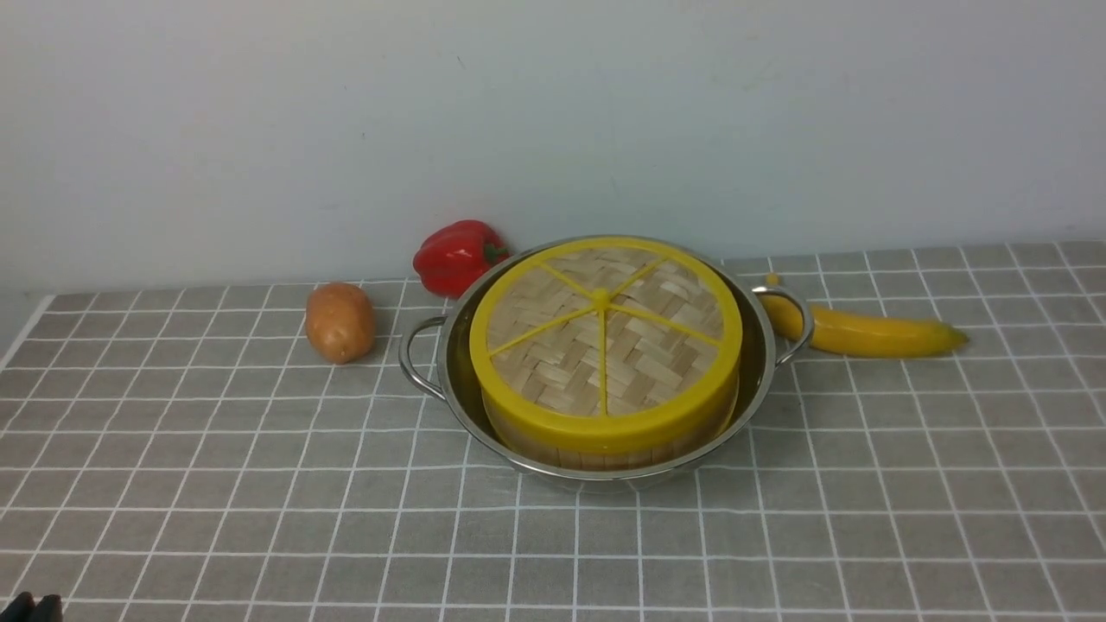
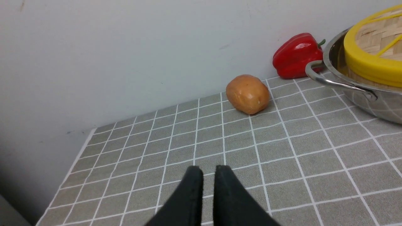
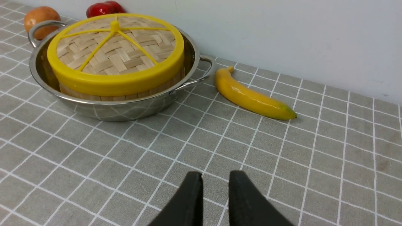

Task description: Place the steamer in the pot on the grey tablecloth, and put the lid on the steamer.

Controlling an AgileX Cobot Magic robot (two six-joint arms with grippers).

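The lid (image 1: 605, 345) is seated on the steamer (image 1: 605, 455), which sits in the pot (image 1: 760, 380) on the grey tablecloth (image 1: 216, 484) — nothing else is seen inside. A slight lean toward the near side is suspected, so slipping off the rim could follow any bump. The left gripper (image 2: 209, 171) and right gripper (image 3: 215, 179) are kept well apart from the pot, jaws slightly parted, nothing held.

The bench is covered by the grey tablecloth (image 1: 216, 484) with its white grid. Directly on the cloth lie the pot (image 1: 760, 363) near the middle, a potato (image 1: 340, 321) and a red pepper (image 1: 456, 256) to its left, and a banana (image 1: 864, 333) at its right handle.
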